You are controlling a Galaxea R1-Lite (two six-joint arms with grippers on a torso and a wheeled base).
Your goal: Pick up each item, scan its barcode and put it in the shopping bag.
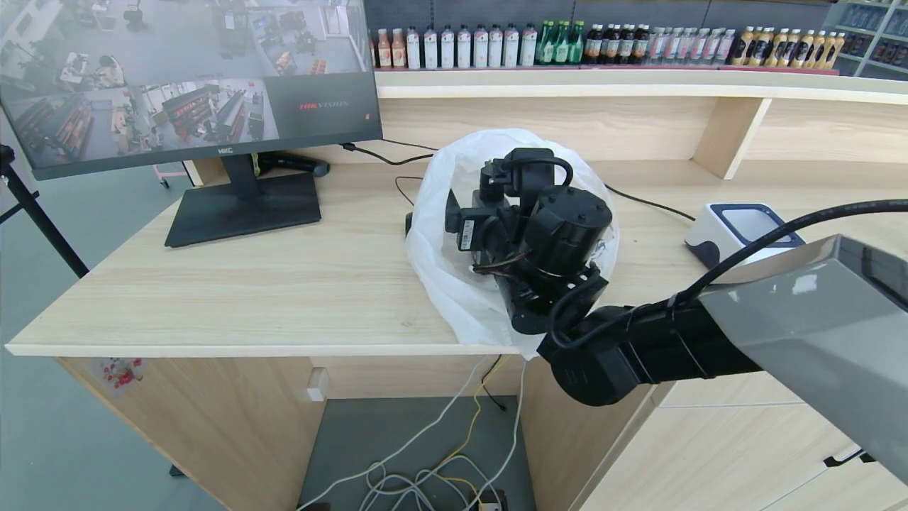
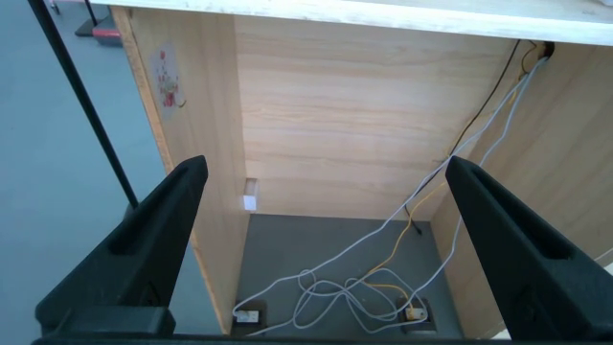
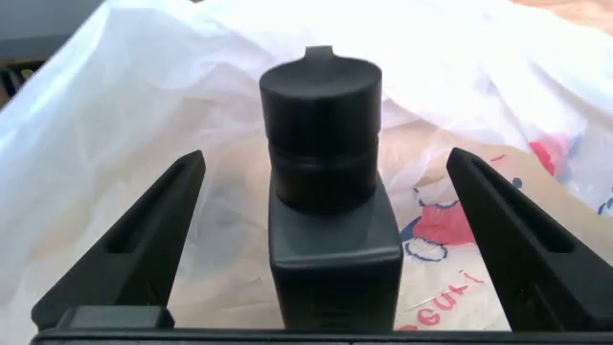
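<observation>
Bright, even overhead light, soft shadows. Faint shadow under monitor (image 1: 191,78) base. Shopping bag (image 3: 498,77) glares near-white in right wrist view. Dimmer beneath desk (image 1: 284,284). Desk edge bows toward head view borders.

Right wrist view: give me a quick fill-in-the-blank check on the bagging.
The right gripper is ____, its fingers clear of the black round-capped bottle.
The bottle sits ____ the white plastic shopping bag.
The white-and-blue box-shaped barcode scanner sits on the robot's ____ of the bag.
Missing: open; inside; right.
</observation>
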